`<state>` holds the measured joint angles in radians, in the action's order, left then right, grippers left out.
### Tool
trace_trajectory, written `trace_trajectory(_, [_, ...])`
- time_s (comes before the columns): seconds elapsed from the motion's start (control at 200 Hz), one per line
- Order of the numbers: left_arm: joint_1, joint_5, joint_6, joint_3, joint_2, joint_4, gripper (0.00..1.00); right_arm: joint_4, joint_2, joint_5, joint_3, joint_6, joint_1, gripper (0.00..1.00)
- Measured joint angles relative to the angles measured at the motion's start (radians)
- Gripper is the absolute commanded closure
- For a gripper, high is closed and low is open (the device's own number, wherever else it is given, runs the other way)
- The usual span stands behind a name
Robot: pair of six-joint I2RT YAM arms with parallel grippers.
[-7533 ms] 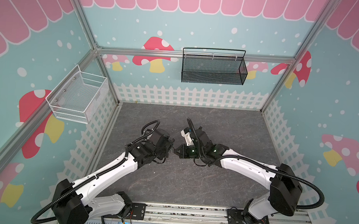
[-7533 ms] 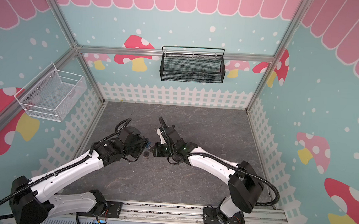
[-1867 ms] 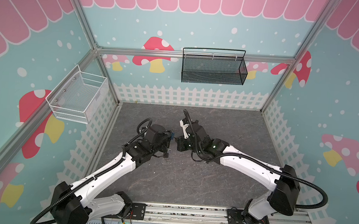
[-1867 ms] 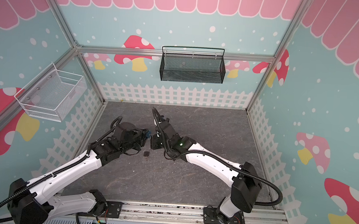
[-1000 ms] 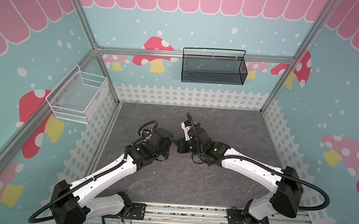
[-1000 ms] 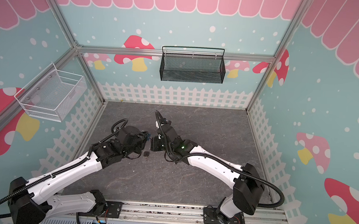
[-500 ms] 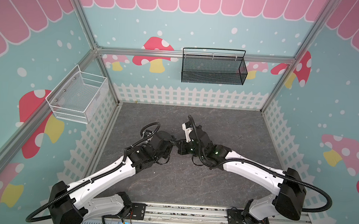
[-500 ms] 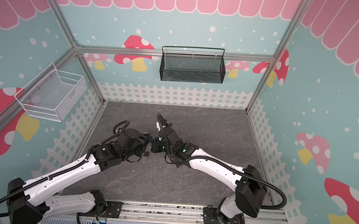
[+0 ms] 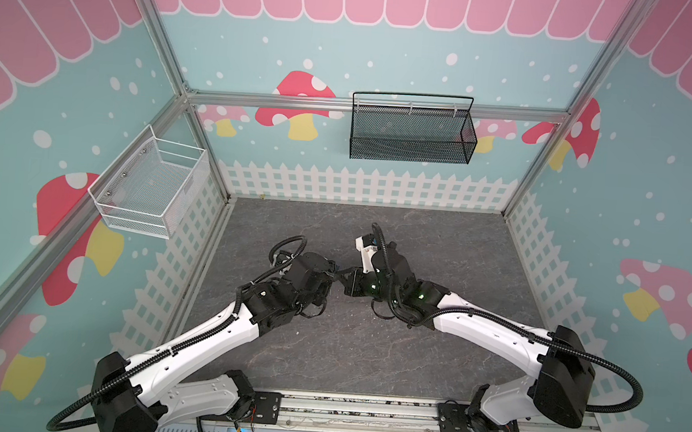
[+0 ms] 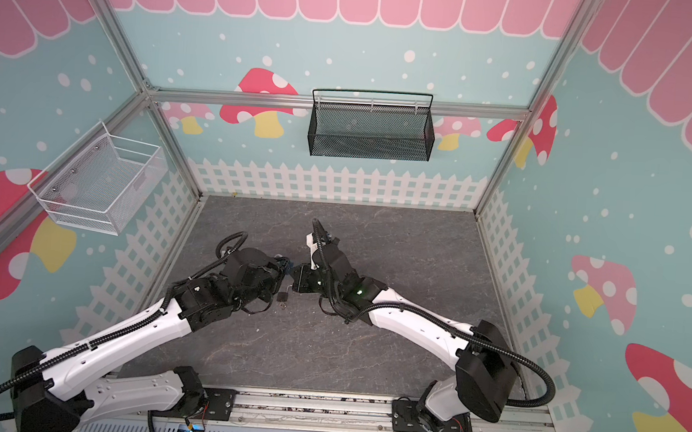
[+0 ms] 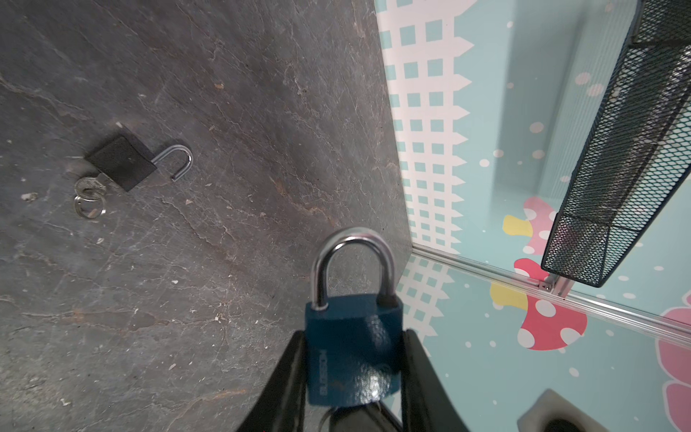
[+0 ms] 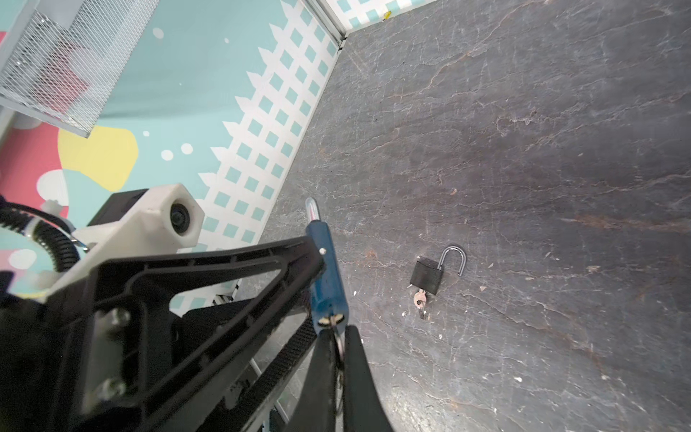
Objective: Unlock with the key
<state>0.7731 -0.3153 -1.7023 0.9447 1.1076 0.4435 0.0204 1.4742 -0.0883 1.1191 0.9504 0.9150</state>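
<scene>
While the left gripper grasps the blue rectangular metal padlock by its two narrow sides, the right gripper is clenched on a thin silver key. The key is seen edge-on at the brass keyway in that padlock's base. The blue padlock's steel shackle sits with both legs in the body. A small black padlock lies flat on the dark grey stone-patterned bench. Its shackle is swung open and its own ringed key is in its base. The blue padlock is held clear of the bench, near the black padlock. In a top view the two grippers meet just beyond the black padlock, on its back-wall side.
</scene>
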Motion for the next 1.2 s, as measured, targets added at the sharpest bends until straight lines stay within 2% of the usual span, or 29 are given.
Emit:
trace_trajectory(0.44, [0.004, -0.007, -0.016, -0.11, -0.065, -0.104, 1.0, -0.119, 0.001, -0.168, -0.072, 0.304, -0.046, 1.0])
trace_trajectory(0.91, [0.013, -0.038, -0.022, -0.17, -0.084, -0.183, 1.0, -0.337, 0.001, -0.193, -0.192, 0.523, -0.051, 1.0])
trace_trajectory(1.201, [0.02, -0.068, -0.021, -0.196, -0.095, -0.29, 1.0, -0.467, -0.016, -0.173, -0.241, 0.598, -0.059, 1.0])
